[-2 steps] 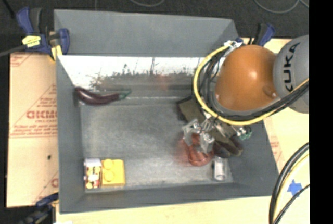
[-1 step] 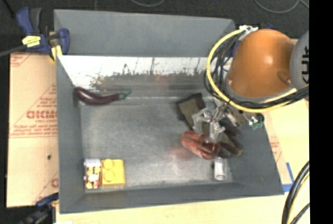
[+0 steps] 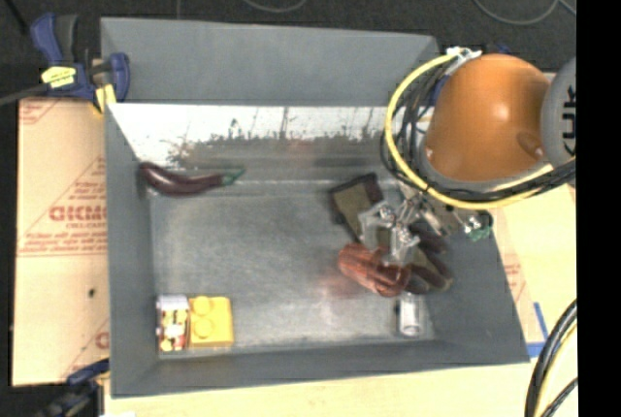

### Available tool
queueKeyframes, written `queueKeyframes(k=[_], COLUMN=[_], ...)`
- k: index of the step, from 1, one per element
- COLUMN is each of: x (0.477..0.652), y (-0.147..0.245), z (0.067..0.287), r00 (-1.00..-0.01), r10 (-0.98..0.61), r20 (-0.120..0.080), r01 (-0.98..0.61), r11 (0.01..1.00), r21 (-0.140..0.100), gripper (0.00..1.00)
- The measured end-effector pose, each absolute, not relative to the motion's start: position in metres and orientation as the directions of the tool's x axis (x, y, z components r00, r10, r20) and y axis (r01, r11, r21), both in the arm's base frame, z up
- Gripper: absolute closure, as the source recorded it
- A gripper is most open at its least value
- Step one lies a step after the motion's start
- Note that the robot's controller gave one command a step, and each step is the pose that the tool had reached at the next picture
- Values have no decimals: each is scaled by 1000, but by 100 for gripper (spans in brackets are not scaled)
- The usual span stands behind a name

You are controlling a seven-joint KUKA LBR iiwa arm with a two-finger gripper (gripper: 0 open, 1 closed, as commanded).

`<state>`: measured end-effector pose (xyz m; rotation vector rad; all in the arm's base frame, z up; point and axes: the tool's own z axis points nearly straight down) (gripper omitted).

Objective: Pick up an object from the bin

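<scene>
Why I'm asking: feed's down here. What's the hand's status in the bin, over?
Hand over reddish-brown lump, right end of bin. Grip unconfirmed. Dark flat piece and small silver cylinder crowd it.

I have one camera set high over the bin [image 3: 262, 260], looking down and a little from one side; the whole bin fits my view; the arm [image 3: 485, 119] enters from the view's right.

eggplant [image 3: 184, 179]: dark purple | block [image 3: 209, 320]: yellow | lump [image 3: 369, 270]: reddish-brown | bin [image 3: 262, 260]: grey
</scene>
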<state>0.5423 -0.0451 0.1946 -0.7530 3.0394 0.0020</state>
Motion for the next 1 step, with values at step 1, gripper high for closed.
queueKeyframes(k=[1], x=[541], y=[-44], z=[242], r00=[-892], r10=[-452], r20=[-7], r01=[-452], r11=[892], r21=[1], gripper=[100])
